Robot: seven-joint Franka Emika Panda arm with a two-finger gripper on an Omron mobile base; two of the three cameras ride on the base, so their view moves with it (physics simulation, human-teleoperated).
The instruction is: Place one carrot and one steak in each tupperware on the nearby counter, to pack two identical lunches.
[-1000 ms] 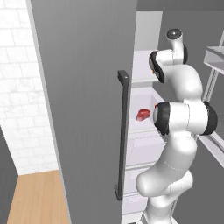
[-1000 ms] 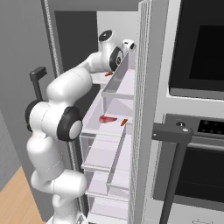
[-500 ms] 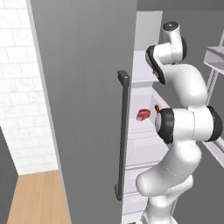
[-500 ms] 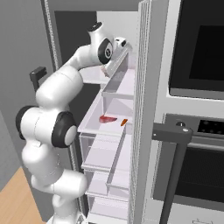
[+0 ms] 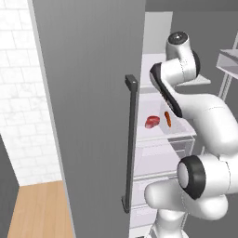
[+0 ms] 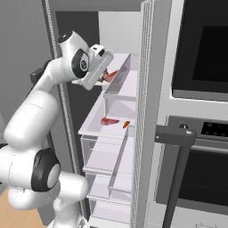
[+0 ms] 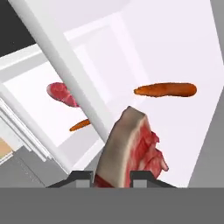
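Your gripper point(image 7: 113, 177) is pinching a steak point(image 7: 131, 151), its fingers closed on the near end of the slab, and over the last second your arm has drawn back at the upper fridge shelf. In the right base view the gripper point(image 6: 103, 76) now sits by the upper shelf with the red meat just showing past it. So you have the first steak lifted clear, which I judge as the pick done and the carry to the counter next. A carrot point(image 7: 165, 89) lies just beyond your steak on the same shelf. Lower down, a second steak point(image 5: 152, 122) and second carrot point(image 5: 168, 119) lie side by side, untouched. You have packed nothing yet.
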